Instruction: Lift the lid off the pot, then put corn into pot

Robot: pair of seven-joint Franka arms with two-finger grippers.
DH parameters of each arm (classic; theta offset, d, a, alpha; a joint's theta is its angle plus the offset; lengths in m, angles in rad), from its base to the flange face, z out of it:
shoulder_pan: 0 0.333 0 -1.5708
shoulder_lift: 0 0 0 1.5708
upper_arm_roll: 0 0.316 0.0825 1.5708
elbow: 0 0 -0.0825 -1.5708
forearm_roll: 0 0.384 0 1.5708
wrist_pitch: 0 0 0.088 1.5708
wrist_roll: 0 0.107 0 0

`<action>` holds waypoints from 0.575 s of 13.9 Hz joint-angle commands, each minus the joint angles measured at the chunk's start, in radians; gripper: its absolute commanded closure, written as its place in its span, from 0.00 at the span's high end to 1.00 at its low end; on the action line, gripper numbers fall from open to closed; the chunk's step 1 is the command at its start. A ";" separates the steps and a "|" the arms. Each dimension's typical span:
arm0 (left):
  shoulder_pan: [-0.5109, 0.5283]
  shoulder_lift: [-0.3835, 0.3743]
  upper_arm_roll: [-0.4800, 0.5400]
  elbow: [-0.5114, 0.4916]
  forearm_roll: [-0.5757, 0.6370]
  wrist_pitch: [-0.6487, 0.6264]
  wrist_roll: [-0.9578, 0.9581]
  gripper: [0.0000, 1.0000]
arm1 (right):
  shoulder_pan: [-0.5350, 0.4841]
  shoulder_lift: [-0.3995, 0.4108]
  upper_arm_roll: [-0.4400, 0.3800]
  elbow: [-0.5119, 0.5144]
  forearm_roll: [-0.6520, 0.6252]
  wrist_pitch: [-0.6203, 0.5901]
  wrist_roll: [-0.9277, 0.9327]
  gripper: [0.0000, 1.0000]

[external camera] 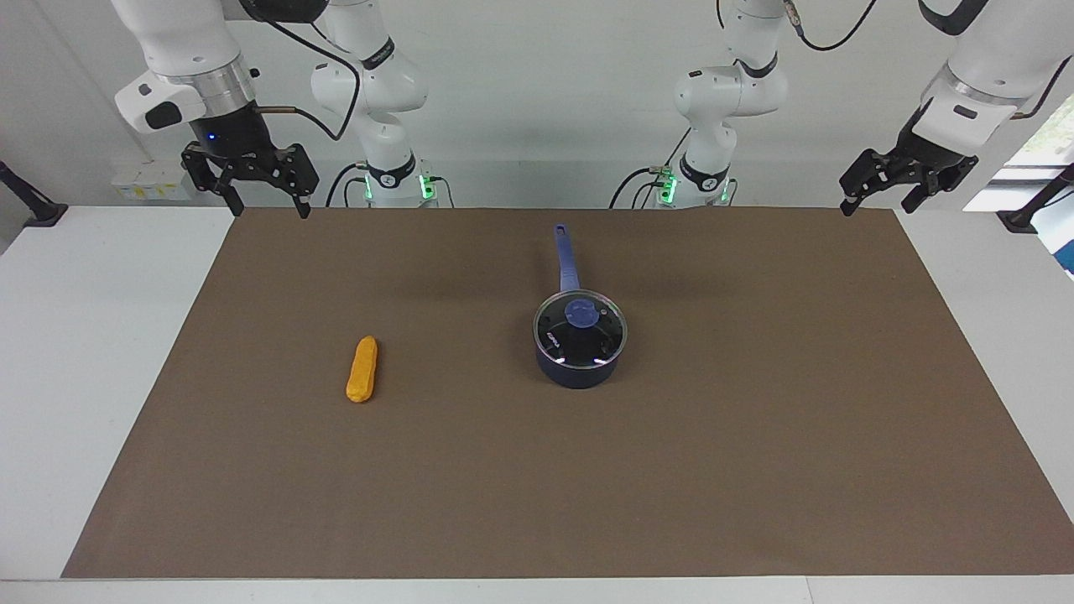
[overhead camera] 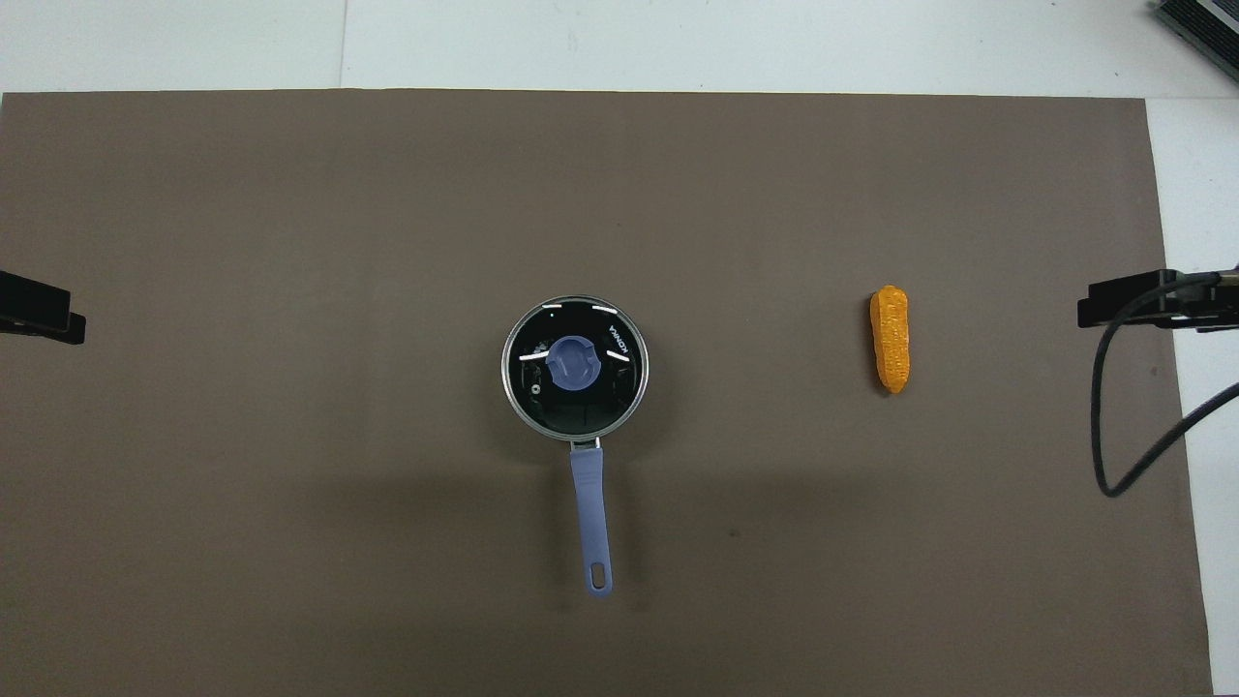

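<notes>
1 lid [external camera: 581,330] covers pot [external camera: 577,372]; corn [external camera: 362,369] apart.

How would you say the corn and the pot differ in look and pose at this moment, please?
The corn is a bumpy orange-yellow cob; the pot is a smooth dark navy saucepan. The corn lies flat on its side, while the pot stands upright with its glass lid closed on it. The corn sits toward the right arm's end of the table, the pot near the middle. Both rest on the brown mat, untouched.
</notes>
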 commanded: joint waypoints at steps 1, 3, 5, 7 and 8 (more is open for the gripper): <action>-0.022 0.007 0.011 0.013 0.016 -0.003 0.015 1.00 | -0.012 0.008 0.005 0.022 0.008 -0.024 -0.019 1.00; -0.022 0.007 0.009 0.011 0.012 0.008 0.020 1.00 | -0.012 0.008 0.005 0.022 0.008 -0.024 -0.019 1.00; -0.022 0.007 0.009 0.010 0.010 0.009 0.020 1.00 | -0.012 0.008 0.005 0.022 0.008 -0.024 -0.019 1.00; -0.022 0.005 0.009 0.006 0.010 0.009 0.021 1.00 | -0.012 0.008 0.004 0.022 0.008 -0.024 -0.019 1.00; -0.022 0.004 0.009 0.005 0.012 0.009 0.023 1.00 | -0.012 0.008 0.005 0.022 0.008 -0.025 -0.019 1.00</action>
